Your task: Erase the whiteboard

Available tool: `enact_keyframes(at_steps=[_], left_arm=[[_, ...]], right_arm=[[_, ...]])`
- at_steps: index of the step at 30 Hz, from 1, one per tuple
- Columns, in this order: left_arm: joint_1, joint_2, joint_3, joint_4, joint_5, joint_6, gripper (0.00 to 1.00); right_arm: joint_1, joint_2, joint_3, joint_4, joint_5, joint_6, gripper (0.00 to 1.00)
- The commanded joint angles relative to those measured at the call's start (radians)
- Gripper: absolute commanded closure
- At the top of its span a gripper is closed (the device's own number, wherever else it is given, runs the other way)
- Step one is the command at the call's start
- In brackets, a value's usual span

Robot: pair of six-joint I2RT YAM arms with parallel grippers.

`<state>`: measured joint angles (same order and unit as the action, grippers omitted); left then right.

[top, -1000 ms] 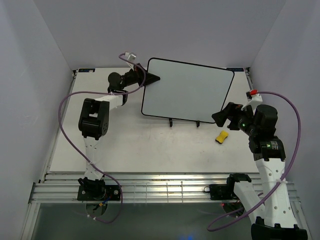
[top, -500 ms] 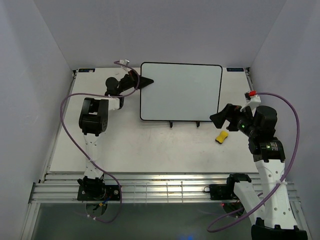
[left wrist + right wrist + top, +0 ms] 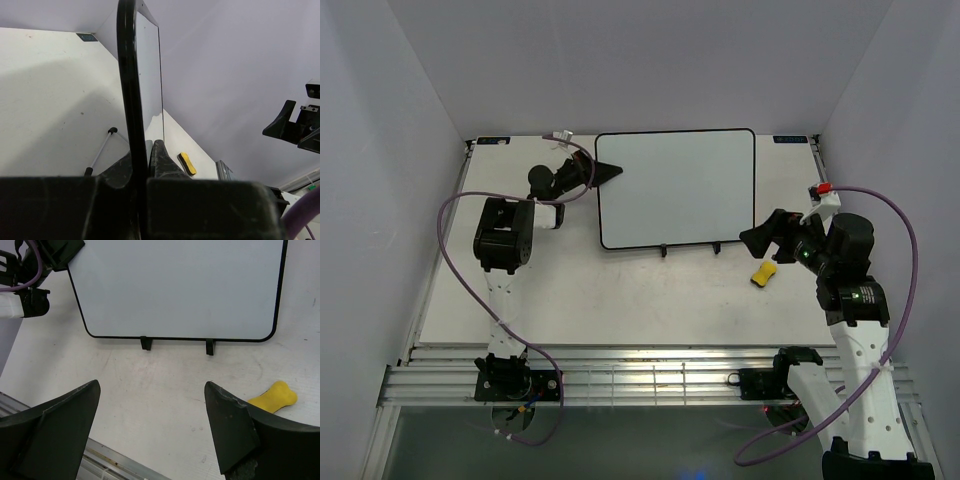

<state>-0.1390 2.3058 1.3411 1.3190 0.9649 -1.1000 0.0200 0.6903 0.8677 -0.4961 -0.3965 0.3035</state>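
The whiteboard [image 3: 675, 188] stands propped on its wire stand [image 3: 145, 343] near the far edge of the tabletop [image 3: 620, 290], its face plain white. The left tool [image 3: 610, 172] is pinching the board's left frame edge. The right tool [image 3: 760, 238] hangs spread wide and holds nothing, toward the right edge, near a yellow eraser [image 3: 764, 273] lying flat.

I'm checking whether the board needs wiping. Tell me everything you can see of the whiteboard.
The whiteboard is a glossy white rectangle in a thin black frame with rounded corners. Its face looks blank; no writing shows. It stands propped on a silver wire stand with black tips at the far middle of the table, two hooks holding its lower edge. The left gripper is shut on its left edge, near the top. Nothing else touches it.
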Motion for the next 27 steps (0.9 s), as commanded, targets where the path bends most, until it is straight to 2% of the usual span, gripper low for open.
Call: enact_keyframes(at_steps=[1, 11, 16, 21, 27], left_arm=[[0.006, -0.025, -0.055, 0.167, 0.095, 0.339, 1.0], [-0.031, 0.003, -0.066, 0.149, 0.072, 0.359, 1.0], [-0.045, 0.062, -0.023, 0.169, 0.089, 0.295, 1.0], [-0.057, 0.07, -0.045, 0.169, 0.086, 0.307, 1.0], [-0.057, 0.08, -0.056, 0.158, 0.1, 0.308, 0.93]], right_arm=[[0.005, -0.015, -0.004, 0.048, -0.019, -0.007, 0.1], [0.005, -0.028, -0.021, 0.056, -0.033, -0.001, 0.1], [0.005, -0.029, -0.026, 0.059, -0.033, -0.001, 0.1], [0.005, -0.032, -0.036, 0.064, -0.036, -0.001, 0.1], [0.005, -0.031, -0.041, 0.07, -0.039, -0.001, 0.1]])
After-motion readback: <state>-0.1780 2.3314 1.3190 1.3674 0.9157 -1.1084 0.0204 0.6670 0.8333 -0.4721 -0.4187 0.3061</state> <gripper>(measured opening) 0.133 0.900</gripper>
